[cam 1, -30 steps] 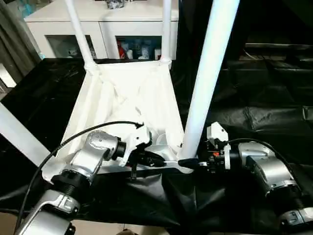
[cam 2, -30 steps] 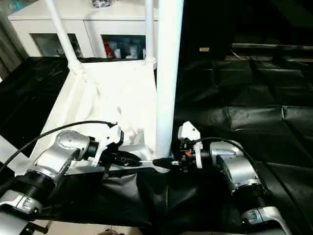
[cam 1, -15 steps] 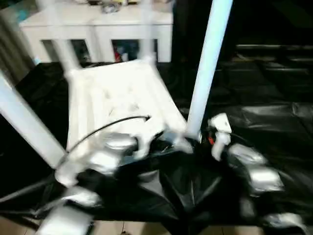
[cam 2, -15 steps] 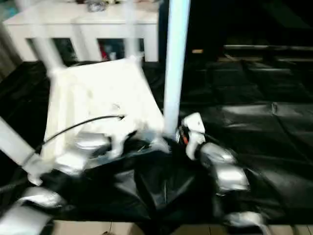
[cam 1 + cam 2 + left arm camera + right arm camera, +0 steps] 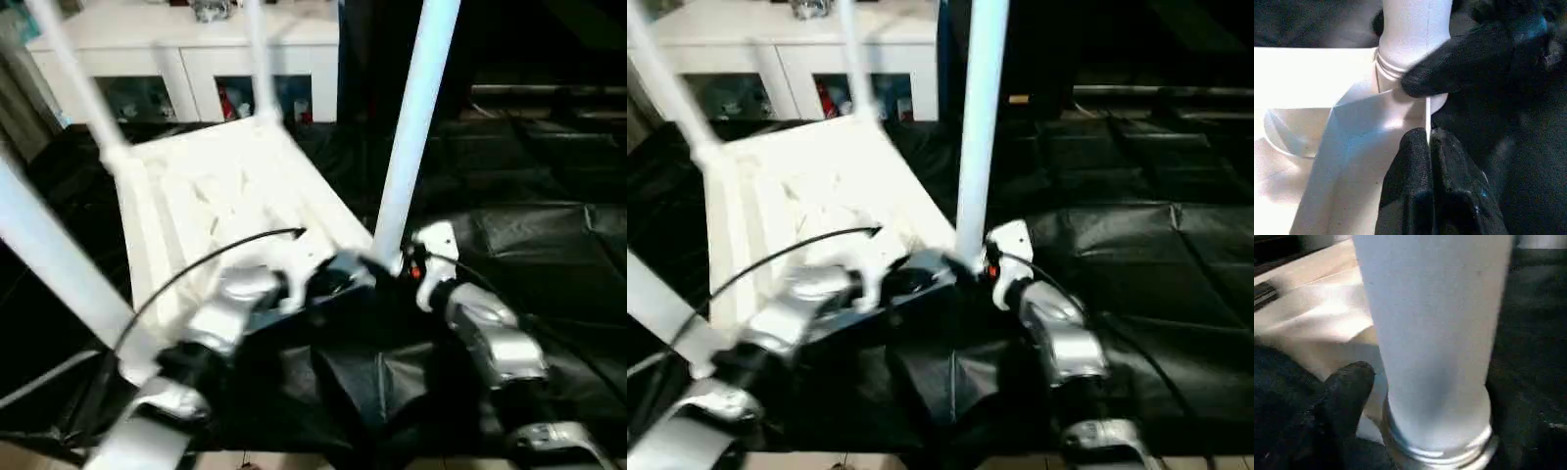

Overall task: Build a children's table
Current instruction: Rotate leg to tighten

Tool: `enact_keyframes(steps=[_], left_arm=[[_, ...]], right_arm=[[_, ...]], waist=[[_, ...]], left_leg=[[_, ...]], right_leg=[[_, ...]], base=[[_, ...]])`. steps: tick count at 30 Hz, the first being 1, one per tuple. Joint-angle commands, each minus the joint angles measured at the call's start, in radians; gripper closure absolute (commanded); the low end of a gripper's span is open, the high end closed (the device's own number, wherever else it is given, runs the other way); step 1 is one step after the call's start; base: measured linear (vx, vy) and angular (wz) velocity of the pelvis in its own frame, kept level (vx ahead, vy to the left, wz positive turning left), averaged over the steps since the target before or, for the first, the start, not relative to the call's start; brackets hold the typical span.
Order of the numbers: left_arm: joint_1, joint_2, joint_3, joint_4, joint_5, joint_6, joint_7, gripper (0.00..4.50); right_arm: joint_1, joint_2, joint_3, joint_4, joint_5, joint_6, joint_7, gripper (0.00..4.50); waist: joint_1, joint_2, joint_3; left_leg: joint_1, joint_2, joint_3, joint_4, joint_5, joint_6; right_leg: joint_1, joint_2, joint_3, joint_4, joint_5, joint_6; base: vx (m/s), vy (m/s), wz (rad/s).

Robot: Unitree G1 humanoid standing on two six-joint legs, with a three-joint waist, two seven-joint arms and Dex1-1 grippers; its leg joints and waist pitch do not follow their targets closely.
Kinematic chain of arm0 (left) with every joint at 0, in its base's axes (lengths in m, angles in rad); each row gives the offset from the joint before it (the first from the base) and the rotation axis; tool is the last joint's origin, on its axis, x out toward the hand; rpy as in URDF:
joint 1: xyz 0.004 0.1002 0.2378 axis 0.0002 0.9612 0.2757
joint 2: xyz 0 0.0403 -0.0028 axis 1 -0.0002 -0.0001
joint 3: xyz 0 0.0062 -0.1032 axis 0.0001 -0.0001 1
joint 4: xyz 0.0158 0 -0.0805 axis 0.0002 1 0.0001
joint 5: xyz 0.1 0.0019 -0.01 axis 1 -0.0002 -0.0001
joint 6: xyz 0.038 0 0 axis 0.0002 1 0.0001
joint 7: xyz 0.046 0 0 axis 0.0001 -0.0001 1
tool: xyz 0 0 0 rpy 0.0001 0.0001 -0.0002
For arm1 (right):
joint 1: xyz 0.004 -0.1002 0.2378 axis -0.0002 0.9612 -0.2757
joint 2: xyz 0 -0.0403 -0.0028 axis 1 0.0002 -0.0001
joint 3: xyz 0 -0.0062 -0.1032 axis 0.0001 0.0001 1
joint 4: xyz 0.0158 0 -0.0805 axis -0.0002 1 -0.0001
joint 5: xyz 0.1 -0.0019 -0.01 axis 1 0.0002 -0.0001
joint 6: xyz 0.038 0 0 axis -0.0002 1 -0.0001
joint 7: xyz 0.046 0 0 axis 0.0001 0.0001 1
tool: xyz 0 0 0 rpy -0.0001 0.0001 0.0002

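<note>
White plastic everywhere: the tabletop (image 5: 225, 196) lies upside down on black sheeting (image 5: 549, 245), ribbed side up, so the legs can be stood into its corner sockets. I count four legs, all upright in corners; the nearest right one (image 5: 411, 127) rises just beside both grippers. The left gripper (image 5: 1425, 161) has its two black fingers pinched tight on the thin edge of the tabletop next to that leg's socket, seemingly to steady the piece. The right gripper (image 5: 407, 264) sits at the leg's base with one finger (image 5: 1347, 387) beside the collar; whether it grips I cannot tell. Behind stands a white cabinet (image 5: 196, 49).
</note>
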Motion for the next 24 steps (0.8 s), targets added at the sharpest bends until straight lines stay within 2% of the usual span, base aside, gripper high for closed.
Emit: enact_keyframes(steps=[1, 2, 4, 6, 7, 9, 10, 12, 13, 15, 16, 18, 19, 20, 21, 23, 24], left_arm=[[0.002, -0.006, -0.050, -0.064, -0.042, -0.015, -0.106, 4.50], [0.006, 0.019, -0.051, -0.072, -0.047, -0.011, -0.146, 4.50], [0.008, 0.046, -0.050, -0.078, -0.048, -0.008, -0.187, 4.50], [0.012, 0.088, -0.051, -0.095, -0.055, 0.005, -0.252, 4.50], [0.013, 0.105, -0.054, -0.103, -0.059, 0.010, -0.275, 4.50], [0.013, 0.121, -0.057, -0.109, -0.064, 0.019, -0.298, 4.50], [0.013, 0.121, -0.057, -0.109, -0.064, 0.019, -0.298, 4.50], [0.010, 0.133, -0.057, -0.108, -0.067, 0.021, -0.313, 4.50], [0.008, 0.144, -0.059, -0.107, -0.069, 0.023, -0.328, 4.50], [0.002, 0.156, -0.059, -0.103, -0.073, 0.022, -0.344, 4.50], [0.001, 0.158, -0.057, -0.104, -0.076, 0.025, -0.347, 4.50], [0.003, 0.161, -0.055, -0.111, -0.081, 0.031, -0.352, 4.50], [0.003, 0.161, -0.055, -0.111, -0.081, 0.031, -0.352, 4.50], [0.005, 0.162, -0.055, -0.114, -0.082, 0.033, -0.353, 4.50], [0.008, 0.160, -0.053, -0.116, -0.082, 0.033, -0.350, 4.50], [0.008, 0.156, -0.050, -0.116, -0.083, 0.032, -0.344, 4.50], [0.004, 0.145, -0.041, -0.106, -0.078, 0.029, -0.314, 4.50]], right_arm=[[0.005, -0.009, 0.071, -0.021, 0.015, 0.013, 0.124, 0.74], [0.006, -0.045, 0.079, -0.027, 0.017, 0.007, 0.184, 0.74], [0.006, -0.074, 0.082, -0.033, 0.015, 0.001, 0.238, 0.74], [0.001, -0.107, 0.085, -0.034, 0.007, -0.005, 0.301, 0.74], [-0.002, -0.120, 0.092, -0.031, 0.006, -0.009, 0.322, 0.74], [-0.006, -0.133, 0.102, -0.029, 0.004, -0.015, 0.342, 0.74], [-0.006, -0.133, 0.102, -0.029, 0.004, -0.015, 0.342, 0.74], [-0.012, -0.140, 0.108, -0.021, 0.003, -0.024, 0.352, 1.09], [-0.015, -0.141, 0.110, -0.016, 0.006, -0.028, 0.359, 1.09], [-0.018, -0.134, 0.101, -0.014, 0.020, -0.026, 0.368, 1.27], [-0.015, -0.130, 0.099, -0.018, 0.024, -0.024, 0.370, 1.27], [0.000, -0.126, 0.101, -0.034, 0.031, -0.015, 0.382, 1.55], [0.000, -0.126, 0.101, -0.034, 0.031, -0.015, 0.382, 1.57], [0.008, -0.125, 0.104, -0.043, 0.033, -0.012, 0.386, 1.62], [0.025, -0.120, 0.105, -0.055, 0.041, -0.006, 0.384, 1.72], [0.029, -0.117, 0.104, -0.057, 0.043, -0.005, 0.380, 1.82], [0.037, -0.104, 0.097, -0.058, 0.043, -0.003, 0.349, 1.82]], waist=[[0.002, -0.023, -0.062], [0.005, -0.015, -0.065], [0.012, -0.013, -0.065], [0.016, -0.005, -0.063], [0.015, -0.008, -0.062], [0.017, -0.003, -0.062], [0.018, -0.005, -0.061], [0.018, -0.002, -0.061], [0.019, -0.001, -0.062], [0.018, -0.003, -0.063], [0.018, 0.002, -0.064], [0.018, 0.001, -0.066], [0.019, 0.006, -0.066], [0.018, 0.004, -0.065], [0.019, 0.008, -0.065], [0.019, 0.006, -0.066], [0.019, 0.011, -0.065]], left_leg=[[0.013, 0.034, -0.012, -0.063, -0.149, 0.103], [0.016, 0.036, -0.012, -0.061, -0.134, 0.105], [0.016, 0.036, -0.010, -0.057, -0.124, 0.114], [0.017, 0.036, -0.012, -0.060, -0.152, 0.106], [0.018, 0.037, -0.012, -0.062, -0.170, 0.097], [0.021, 0.037, -0.013, -0.064, -0.187, 0.081], [0.021, 0.037, -0.012, -0.065, -0.191, 0.073], [0.021, 0.037, -0.013, -0.065, -0.200, 0.064], [0.021, 0.036, -0.014, -0.065, -0.197, 0.060], [0.019, 0.035, -0.014, -0.064, -0.192, 0.064], [0.020, 0.035, -0.014, -0.063, -0.188, 0.065], [0.020, 0.035, -0.014, -0.061, -0.180, 0.069], [0.020, 0.035, -0.014, -0.061, -0.180, 0.070], [0.020, 0.035, -0.014, -0.061, -0.180, 0.072], [0.021, 0.035, -0.014, -0.061, -0.181, 0.071], [0.020, 0.035, -0.014, -0.061, -0.180, 0.070], [0.021, 0.035, -0.014, -0.062, -0.188, 0.067]], right_leg=[[0.044, -0.042, 0.024, -0.057, -0.124, -0.227], [0.043, -0.042, 0.023, -0.054, -0.088, -0.240], [0.043, -0.041, 0.022, -0.047, -0.037, -0.264], [0.044, -0.043, 0.021, -0.049, -0.062, -0.266], [0.045, -0.044, 0.022, -0.053, -0.084, -0.264], [0.043, -0.043, 0.022, -0.054, -0.104, -0.263], [0.044, -0.043, 0.023, -0.054, -0.106, -0.265], [0.044, -0.043, 0.023, -0.054, -0.107, -0.266], [0.046, -0.043, 0.023, -0.053, -0.099, -0.267], [0.048, -0.043, 0.022, -0.050, -0.081, -0.270], [0.047, -0.043, 0.022, -0.049, -0.066, -0.273], [0.048, -0.042, 0.021, -0.047, -0.045, -0.281], [0.048, -0.042, 0.021, -0.046, -0.042, -0.283], [0.048, -0.042, 0.020, -0.047, -0.039, -0.285], [0.048, -0.042, 0.020, -0.047, -0.037, -0.285], [0.049, -0.042, 0.020, -0.046, -0.033, -0.286], [0.048, -0.042, 0.020, -0.047, -0.038, -0.286]], base=[[0.000, 0.000, 0.00], [0.000, 0.000, 0.00], [0.000, 0.000, 0.00], [0.000, 0.000, 0.00], [0.000, 0.000, 0.00], [0.000, 0.000, 0.00], [0.000, 0.000, 0.00], [0.000, 0.000, 0.00], [0.000, 0.000, 0.00], [0.000, 0.000, 0.00], [0.000, 0.000, 0.00], [0.000, 0.000, 0.00], [0.000, 0.000, 0.00], [0.000, 0.000, 0.00], [0.000, 0.000, 0.00], [0.000, 0.000, 0.00], [0.000, 0.000, 0.00]])
